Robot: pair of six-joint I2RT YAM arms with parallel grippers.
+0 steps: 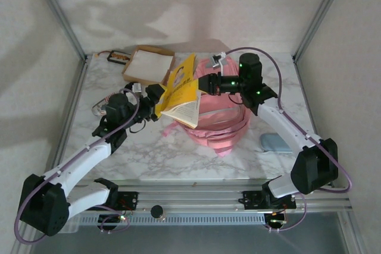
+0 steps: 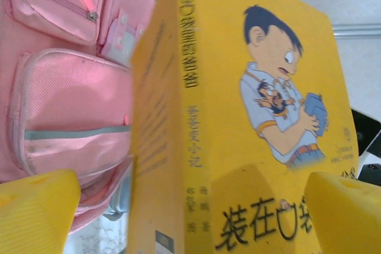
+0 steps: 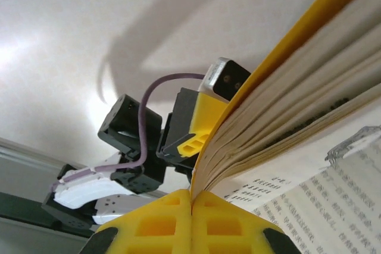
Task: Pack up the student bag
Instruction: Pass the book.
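A yellow book (image 1: 181,90) with a cartoon boy on its cover hangs tilted above the student bag (image 1: 217,124), a pink backpack lying in the middle of the table. My right gripper (image 1: 205,83) is shut on the edge of the book's yellow cover (image 3: 280,81), and the pages fan open below it. My left gripper (image 1: 156,100) is open at the book's spine side. Its yellow fingers (image 2: 36,212) stand wide apart on either side of the book (image 2: 238,117), and the bag's pink pockets (image 2: 65,87) show behind.
A brown cardboard box (image 1: 149,63) with a white inside sits at the back left, with a small dark object (image 1: 119,57) beside it. A grey-blue object (image 1: 274,142) lies by the right arm. Metal frame posts stand at the table's corners.
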